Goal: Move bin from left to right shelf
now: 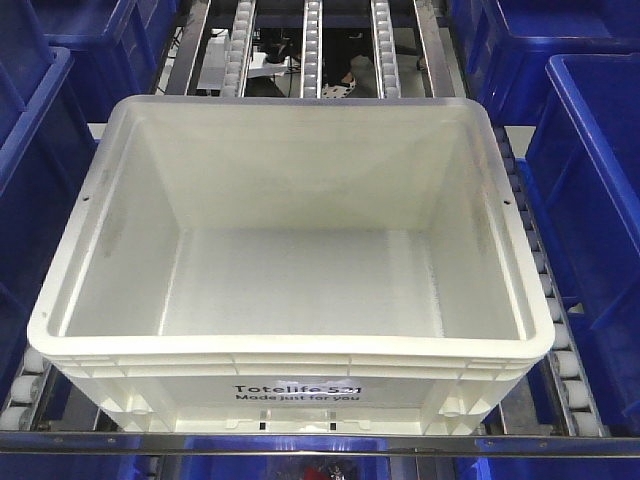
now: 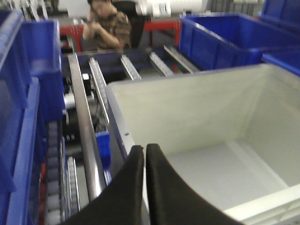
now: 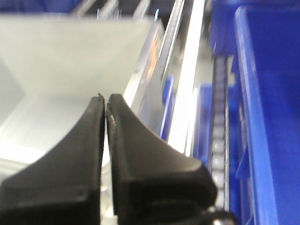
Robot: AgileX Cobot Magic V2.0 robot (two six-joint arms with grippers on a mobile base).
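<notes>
A large white empty bin (image 1: 290,352), printed "Totelife" on its front, sits on the roller shelf and fills the front view. Neither gripper shows in that view. In the left wrist view my left gripper (image 2: 143,147) has its black fingers pressed together, with the tips in line with the bin's (image 2: 197,103) left rim near its front corner. In the right wrist view my right gripper (image 3: 105,97) is also shut, with its tips over the bin's (image 3: 70,51) right side. I see nothing held between either pair of fingers.
Blue bins stand close on both sides (image 1: 30,170) (image 1: 590,170). Roller tracks (image 1: 312,50) run behind the bin and a steel rail (image 1: 320,443) crosses in front. A metal shelf rail (image 2: 84,136) runs left of the bin. A person (image 2: 105,26) sits far behind.
</notes>
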